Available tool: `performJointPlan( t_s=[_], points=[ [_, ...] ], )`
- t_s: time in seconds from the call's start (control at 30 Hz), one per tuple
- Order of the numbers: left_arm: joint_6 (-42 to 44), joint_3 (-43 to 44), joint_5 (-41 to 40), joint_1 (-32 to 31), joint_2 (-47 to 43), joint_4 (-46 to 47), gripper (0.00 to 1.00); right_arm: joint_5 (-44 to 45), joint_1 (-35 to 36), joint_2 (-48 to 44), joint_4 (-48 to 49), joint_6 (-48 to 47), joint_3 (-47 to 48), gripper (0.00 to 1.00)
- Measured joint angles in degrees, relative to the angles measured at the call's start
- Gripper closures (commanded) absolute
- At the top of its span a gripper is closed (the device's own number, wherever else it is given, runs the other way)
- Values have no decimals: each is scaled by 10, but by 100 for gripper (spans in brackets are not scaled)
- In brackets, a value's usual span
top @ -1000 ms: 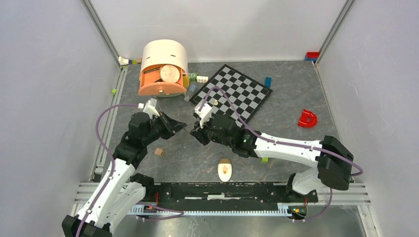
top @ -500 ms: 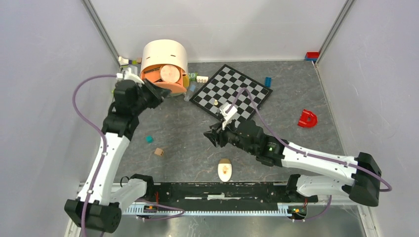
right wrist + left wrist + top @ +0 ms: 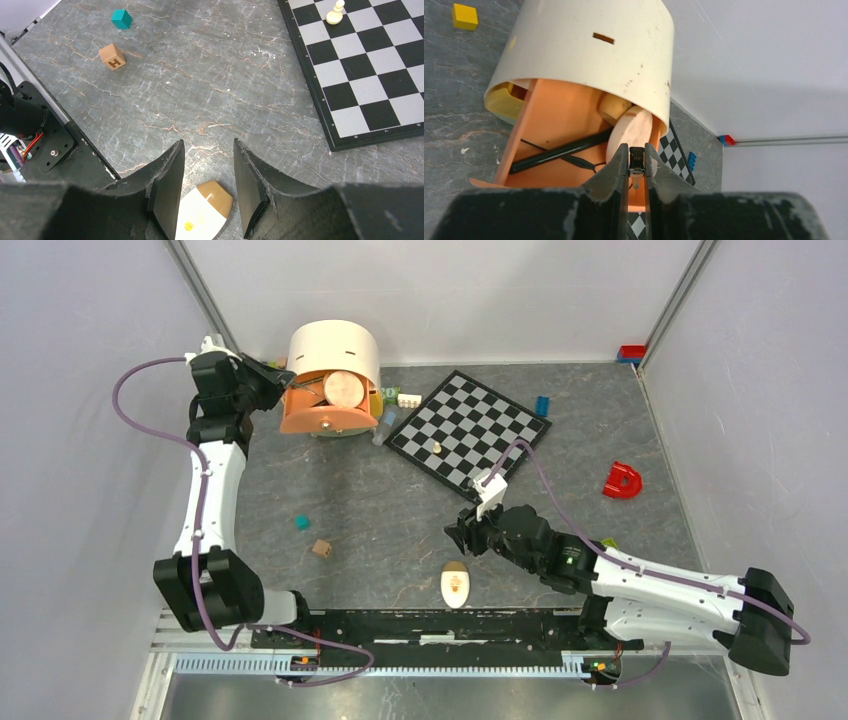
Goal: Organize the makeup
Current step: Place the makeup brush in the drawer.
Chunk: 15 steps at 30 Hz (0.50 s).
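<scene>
The makeup organizer (image 3: 330, 380), a cream hood over an orange tray, stands at the far left. Inside it lie a round peach compact (image 3: 631, 132) and a black pencil (image 3: 559, 150). My left gripper (image 3: 272, 375) hovers at the organizer's left opening, shut on a small black ridged item with a silver tip (image 3: 637, 161). A white oval sachet with a tan cap (image 3: 455, 585) lies near the front edge. Above it my right gripper (image 3: 208, 145) stands open, with the sachet (image 3: 205, 212) lying well below the fingers, untouched.
The black-and-grey chessboard (image 3: 470, 425) carries a white pawn (image 3: 436, 447). A teal cube (image 3: 301, 523) and a wooden letter cube (image 3: 321, 548) lie mid-left. A red D-shaped piece (image 3: 622, 481) is at the right, a blue brick (image 3: 541, 405) behind the board.
The grippers met at mid-table. My left arm then swung up to the organizer with the black item. My right gripper opened and drew back over the oval sachet.
</scene>
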Motion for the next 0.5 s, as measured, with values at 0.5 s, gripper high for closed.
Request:
performJointPlan(
  t_s=[0.5],
  points=[
    [0, -20, 31, 13, 59, 93, 93, 22, 0, -26, -21, 13, -26, 52]
  ],
)
